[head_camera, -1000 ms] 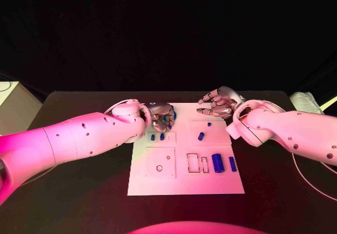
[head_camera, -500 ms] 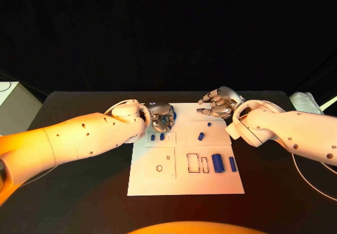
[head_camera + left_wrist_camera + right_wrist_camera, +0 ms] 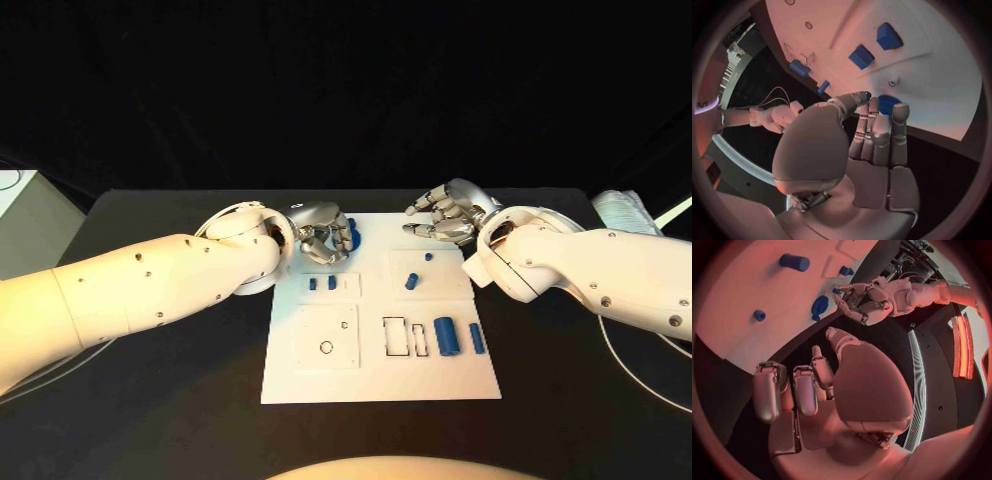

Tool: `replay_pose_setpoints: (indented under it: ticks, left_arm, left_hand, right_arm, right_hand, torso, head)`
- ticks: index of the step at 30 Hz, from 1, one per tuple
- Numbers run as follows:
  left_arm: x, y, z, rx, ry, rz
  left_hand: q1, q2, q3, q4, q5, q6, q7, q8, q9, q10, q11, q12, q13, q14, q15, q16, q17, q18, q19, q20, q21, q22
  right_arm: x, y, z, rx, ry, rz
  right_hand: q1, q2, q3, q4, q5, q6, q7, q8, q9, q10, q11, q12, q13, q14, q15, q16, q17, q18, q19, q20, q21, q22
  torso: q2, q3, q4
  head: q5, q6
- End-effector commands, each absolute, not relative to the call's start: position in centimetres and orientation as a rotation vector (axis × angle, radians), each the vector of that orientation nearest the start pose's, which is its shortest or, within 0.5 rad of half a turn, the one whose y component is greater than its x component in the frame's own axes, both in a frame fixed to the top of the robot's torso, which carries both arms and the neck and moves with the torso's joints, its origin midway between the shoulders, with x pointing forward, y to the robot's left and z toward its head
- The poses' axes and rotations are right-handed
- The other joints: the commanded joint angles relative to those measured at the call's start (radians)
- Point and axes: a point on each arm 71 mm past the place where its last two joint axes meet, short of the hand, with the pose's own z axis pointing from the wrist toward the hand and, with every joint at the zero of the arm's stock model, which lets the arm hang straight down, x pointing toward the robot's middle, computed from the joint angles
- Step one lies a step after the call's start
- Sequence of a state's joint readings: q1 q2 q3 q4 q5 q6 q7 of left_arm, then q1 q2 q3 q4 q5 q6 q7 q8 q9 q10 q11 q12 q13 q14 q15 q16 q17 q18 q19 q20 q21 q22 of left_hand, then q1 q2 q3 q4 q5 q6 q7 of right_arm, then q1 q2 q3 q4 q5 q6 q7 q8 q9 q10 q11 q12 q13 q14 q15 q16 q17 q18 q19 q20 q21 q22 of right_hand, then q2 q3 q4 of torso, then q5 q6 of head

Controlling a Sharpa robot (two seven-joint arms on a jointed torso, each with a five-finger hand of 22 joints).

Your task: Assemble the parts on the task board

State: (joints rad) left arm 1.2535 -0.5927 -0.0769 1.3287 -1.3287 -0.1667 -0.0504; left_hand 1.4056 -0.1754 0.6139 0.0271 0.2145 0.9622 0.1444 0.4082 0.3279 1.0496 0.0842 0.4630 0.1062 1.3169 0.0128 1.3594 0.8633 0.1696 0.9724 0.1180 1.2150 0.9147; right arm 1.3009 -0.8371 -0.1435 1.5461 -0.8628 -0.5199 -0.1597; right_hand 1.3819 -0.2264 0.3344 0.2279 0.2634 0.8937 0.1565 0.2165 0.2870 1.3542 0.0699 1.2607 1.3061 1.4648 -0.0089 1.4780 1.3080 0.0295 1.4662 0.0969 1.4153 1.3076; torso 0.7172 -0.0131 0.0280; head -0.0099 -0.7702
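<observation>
The white task board (image 3: pixel 378 372) lies in the middle of the table. A round blue part (image 3: pixel 351 231) sits at its far left corner. My left hand (image 3: pixel 319 236) is bent down over that corner. Thumb and fingertips (image 3: pixel 859 98) hold a small blue part, clear of the round one. Two small blue parts (image 3: pixel 323 283) stand just nearer than the hand. My right hand (image 3: pixel 449 214) hovers by the board's far right corner, fingers loosely bent and apart, nothing in it. Two blue cylinders (image 3: pixel 447 336) lie at the board's right.
Small blue parts (image 3: pixel 413 280) stand in the board's right square, another (image 3: pixel 428 254) just beyond. Black-outlined slots (image 3: pixel 397 334) and a round hole (image 3: pixel 327 346) mark the near half. Bare black table (image 3: pixel 173 400) surrounds the board. My left hand (image 3: pixel 865 302) appears in the right wrist view.
My left hand has drawn back a little to the left and turned, so more of the round blue part shows. The right hand has stayed put.
</observation>
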Motion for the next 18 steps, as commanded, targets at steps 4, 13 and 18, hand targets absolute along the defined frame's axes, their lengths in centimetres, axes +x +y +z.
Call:
replay_pose_setpoints:
  ticks: [4,13,18]
  left_arm:
    - [51.1,13.3,-18.1,0.125,1.845,-0.88]
    - [51.2,15.5,-18.2,0.131,1.892,-0.819]
    - [51.4,15.8,-18.5,0.162,1.889,-0.781]
  left_hand:
    - [-0.022,-0.009,-0.014,0.001,0.003,0.015,-0.002,-0.009,0.003,0.016,-0.004,-0.014,-0.002,-0.002,0.001,0.001,-0.023,-0.013,0.002,0.001,0.0,-0.004]
    - [-0.021,-0.011,-0.015,-0.001,0.004,0.016,-0.003,-0.01,0.003,0.018,-0.005,-0.016,-0.003,-0.003,0.0,0.0,-0.026,-0.013,0.003,0.001,0.0,-0.003]
    - [-0.021,-0.012,-0.016,-0.003,0.003,0.017,-0.004,-0.011,0.003,0.02,-0.006,-0.018,-0.003,-0.003,0.0,0.0,-0.026,-0.013,0.004,0.001,0.0,-0.002]
  right_arm:
    - [49.2,-21.0,-17.4,0.472,1.681,0.797]
    - [49.3,-21.2,-17.5,0.476,1.68,0.791]
    - [49.3,-21.1,-17.5,0.475,1.68,0.792]
  right_hand:
    - [-0.008,0.001,0.006,0.001,0.003,-0.007,0.001,0.001,0.0,-0.003,0.0,0.0,0.001,0.064,0.004,-0.004,0.103,0.01,0.027,0.002,-0.002,0.162]
    - [-0.008,0.001,0.006,0.001,0.003,-0.007,0.001,0.001,0.0,-0.003,0.0,0.0,0.001,0.064,0.004,-0.004,0.103,0.01,0.027,0.002,-0.002,0.162]
    - [-0.008,0.001,0.006,0.001,0.003,-0.007,0.001,0.001,0.0,-0.003,0.0,0.0,0.001,0.064,0.004,-0.004,0.103,0.01,0.027,0.002,-0.002,0.162]
  torso:
    - [-0.003,0.0006,0.0024]
    - [-0.002,0.0005,0.0024]
    - [0.0,-0.0002,0.0015]
  head:
    - [0.0,0.0]
    - [0.005,0.004]
    - [0.008,0.006]
